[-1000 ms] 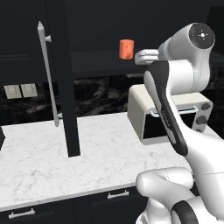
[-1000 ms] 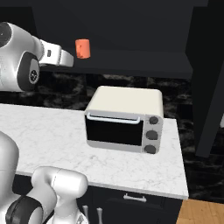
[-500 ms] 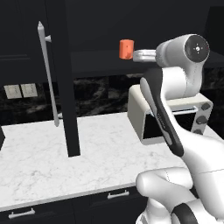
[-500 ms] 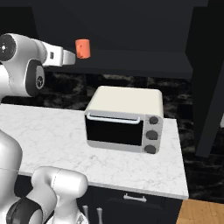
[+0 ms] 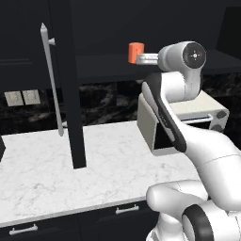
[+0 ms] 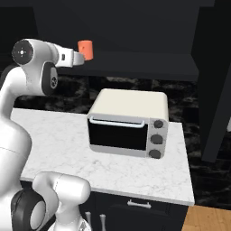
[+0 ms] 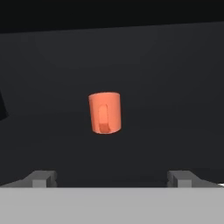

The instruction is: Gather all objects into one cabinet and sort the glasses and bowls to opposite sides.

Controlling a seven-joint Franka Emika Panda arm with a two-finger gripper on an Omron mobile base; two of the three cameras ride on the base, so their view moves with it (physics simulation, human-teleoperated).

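On the dark inner shelf (image 5: 108,66) of the open black wall cabinet sat one salmon-orange cup (image 5: 135,52), upright, handle facing the hand camera. Gripper (image 7: 111,178) was level with the cup, pointed straight at it, jaws spread wide and holding nothing. Hand view: cup (image 7: 105,113) centered between the two finger tips (image 7: 41,178) but further in along the shelf, clear gap, no contact. Left base view: cup sat just beyond the end of the gripper (image 5: 140,58), slightly overlapping it in the picture; whether touching could not be told from that side. Right base view: cup (image 6: 85,49) just beside the gripper (image 6: 79,57), toward the toaster oven side, on the shelf edge region.

Cabinet door (image 5: 70,94) stood swung open, seen edge-on in the left base view, long vertical silver bar handle (image 5: 52,80) on it. Cup well apart from the door, further along the shelf toward the arm.

Below the shelf: white marble counter (image 5: 42,169) with a cream toaster oven (image 6: 128,122) standing on it, black glass door, three knobs on its side panel. Toaster oven was under and offset from the cup, well apart. Arm elbow partly covered the oven in the left base view. Lower cabinets with short silver pulls (image 5: 127,209) ran under the counter. Two light wall switch plates (image 5: 22,98) on the dark backsplash behind the door.
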